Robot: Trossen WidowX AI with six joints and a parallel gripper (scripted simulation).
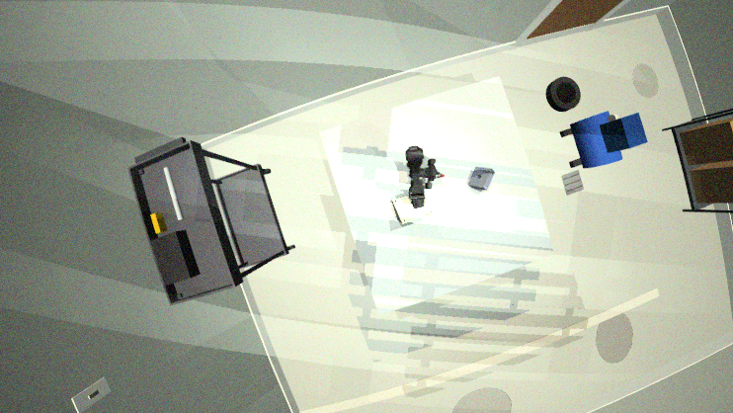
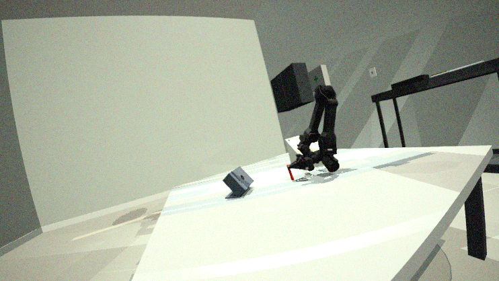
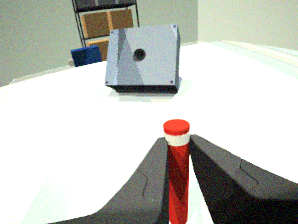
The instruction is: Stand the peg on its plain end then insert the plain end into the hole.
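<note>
The red peg [image 1: 442, 175] [image 2: 290, 173] [image 3: 178, 185] has its white-banded end up and its plain end down. In the exterior view it leans a little from upright. Its lower end is at or just above the table; I cannot tell whether it touches. My gripper [image 2: 290, 167] [image 3: 176, 143] is shut on the peg just below its top, at the white band. The grey-blue sloped panel [image 1: 486, 180] [image 2: 247, 178] [image 3: 161, 67] stands apart from the peg, beyond it in the wrist view. Its face shows one dark round hole [image 2: 242, 177] [image 3: 139, 54].
The white table [image 2: 314, 216] carries the arm and the panel. A pale box [image 2: 292, 143] stands by the arm's base. Off the table are a dark workbench [image 1: 220, 215], a blue chair [image 1: 595, 140] and a shelf rack [image 1: 710, 164].
</note>
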